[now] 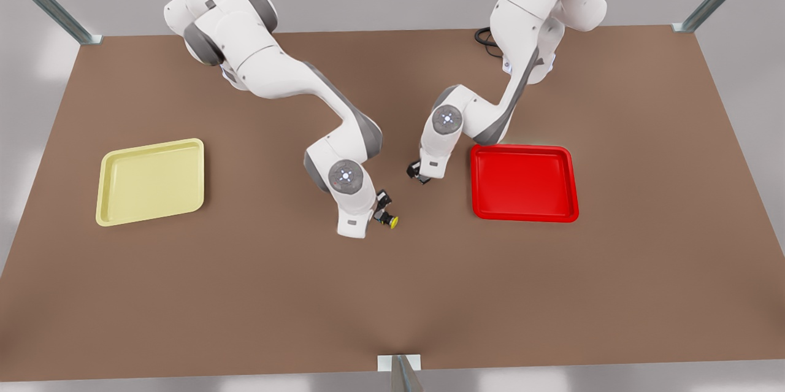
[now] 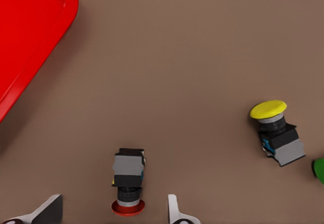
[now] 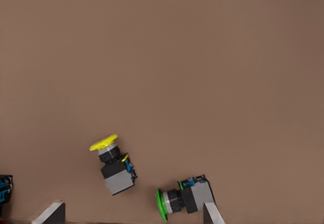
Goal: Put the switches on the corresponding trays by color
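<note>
The red-capped switch [image 2: 128, 179] lies on its side on the brown table, between the spread fingers of my open left gripper [image 2: 111, 213], which touches nothing. This gripper [image 1: 419, 172] hangs just off the red tray [image 1: 522, 183] on the side toward the front view's left, and the tray's corner [image 2: 30, 27] shows in the left wrist view. The yellow-capped switch [image 1: 391, 220] [image 2: 276, 132] [image 3: 114, 166] lies tipped over beside the right arm's hand [image 1: 356, 220]. My right gripper [image 3: 131, 215] is open above the table near it. The pale yellow tray [image 1: 150, 180] sits far off at the front view's left.
A green-capped switch [image 3: 183, 200] lies on its side close to one right fingertip [image 3: 212, 213], and its cap edge [image 2: 319, 168] shows past the yellow switch. A black cable [image 1: 487, 42] coils at the table's back. Metal frame posts stand at the table's corners and front edge.
</note>
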`<state>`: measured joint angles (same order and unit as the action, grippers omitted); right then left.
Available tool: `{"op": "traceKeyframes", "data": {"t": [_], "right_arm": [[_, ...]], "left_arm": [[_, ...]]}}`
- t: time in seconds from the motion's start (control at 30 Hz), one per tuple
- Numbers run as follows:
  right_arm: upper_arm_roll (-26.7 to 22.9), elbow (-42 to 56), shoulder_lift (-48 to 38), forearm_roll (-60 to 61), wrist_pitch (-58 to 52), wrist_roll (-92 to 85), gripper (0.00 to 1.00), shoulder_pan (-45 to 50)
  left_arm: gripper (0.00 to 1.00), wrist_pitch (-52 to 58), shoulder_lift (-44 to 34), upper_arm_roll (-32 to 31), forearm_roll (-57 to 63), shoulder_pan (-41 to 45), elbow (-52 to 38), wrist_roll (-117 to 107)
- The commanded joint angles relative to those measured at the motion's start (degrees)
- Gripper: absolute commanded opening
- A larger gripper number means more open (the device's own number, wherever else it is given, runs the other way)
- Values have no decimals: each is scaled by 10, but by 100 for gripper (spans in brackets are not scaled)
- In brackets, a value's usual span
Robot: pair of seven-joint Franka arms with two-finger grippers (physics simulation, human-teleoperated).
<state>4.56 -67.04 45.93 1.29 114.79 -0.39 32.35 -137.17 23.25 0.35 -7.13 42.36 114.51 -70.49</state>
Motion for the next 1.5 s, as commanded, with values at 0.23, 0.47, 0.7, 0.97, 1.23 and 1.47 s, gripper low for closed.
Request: {"op": "traceKeyframes", "data": {"t": [0.23, 0.47, 0.7, 0.97, 1.23, 1.47], "right_arm": [[-1, 9, 71, -5, 57, -44, 100, 27], [5, 78, 115, -35, 55, -86, 100, 56], [12, -32, 87, -37, 119, -82, 100, 51], [15, -49, 91, -54, 127, -81, 100, 54], [15, -54, 92, -55, 128, -80, 66, 50], [15, -69, 84, -55, 125, -80, 58, 52]], "left_arm": [[100, -100, 37, 0, -39, 24, 43, 0], [98, -116, 60, 1, -39, 30, 52, 0], [77, -118, 65, 1, -39, 30, 53, 0], [72, -115, 64, 4, -39, 29, 53, 4], [72, -116, 63, 9, -39, 29, 51, 7], [61, -116, 65, 18, -39, 26, 47, 10]]}}
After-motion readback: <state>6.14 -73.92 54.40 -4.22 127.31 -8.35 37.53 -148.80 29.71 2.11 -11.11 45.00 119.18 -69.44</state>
